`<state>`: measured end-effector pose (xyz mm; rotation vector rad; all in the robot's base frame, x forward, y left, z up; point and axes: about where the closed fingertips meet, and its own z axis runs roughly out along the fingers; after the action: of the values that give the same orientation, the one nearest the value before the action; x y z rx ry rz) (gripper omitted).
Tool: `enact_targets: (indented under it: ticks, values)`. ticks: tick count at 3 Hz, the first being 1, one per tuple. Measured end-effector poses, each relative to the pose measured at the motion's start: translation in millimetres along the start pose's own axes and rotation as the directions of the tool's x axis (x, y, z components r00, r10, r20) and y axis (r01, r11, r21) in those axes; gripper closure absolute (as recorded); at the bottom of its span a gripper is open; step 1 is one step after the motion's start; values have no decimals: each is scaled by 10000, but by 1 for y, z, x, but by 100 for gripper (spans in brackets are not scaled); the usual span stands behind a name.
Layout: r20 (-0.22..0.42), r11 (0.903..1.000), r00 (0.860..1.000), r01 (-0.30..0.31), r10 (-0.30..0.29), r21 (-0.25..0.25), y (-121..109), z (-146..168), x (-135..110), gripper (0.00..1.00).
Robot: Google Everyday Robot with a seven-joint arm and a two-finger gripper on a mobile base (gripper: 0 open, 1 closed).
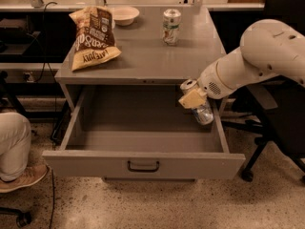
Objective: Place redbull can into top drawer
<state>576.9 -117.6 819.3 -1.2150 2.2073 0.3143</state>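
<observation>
The top drawer of the grey cabinet stands pulled fully open, its inside bare. My gripper hangs over the drawer's right side, shut on the redbull can. The can is slim and silver with blue patches, and it is tilted, with its shiny top up by the yellowish fingers and its bottom low inside the drawer near the right wall. My white arm reaches in from the right.
On the cabinet top lie a chip bag, a white bowl and a shorter silver-and-green can. A black office chair stands at the right. A person's leg and shoe are at the left.
</observation>
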Motion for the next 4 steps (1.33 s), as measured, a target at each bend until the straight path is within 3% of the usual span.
enact_targets:
  ticks: [2,3,4]
  values:
    - [-1552,9969,9875,149,-268,-771,18,85,41,100]
    - [-2337,9964,9705,433,-591,-724,24,132,55,100]
    - [-2571,9965,9647,380,-560,-744,31,166,57,88]
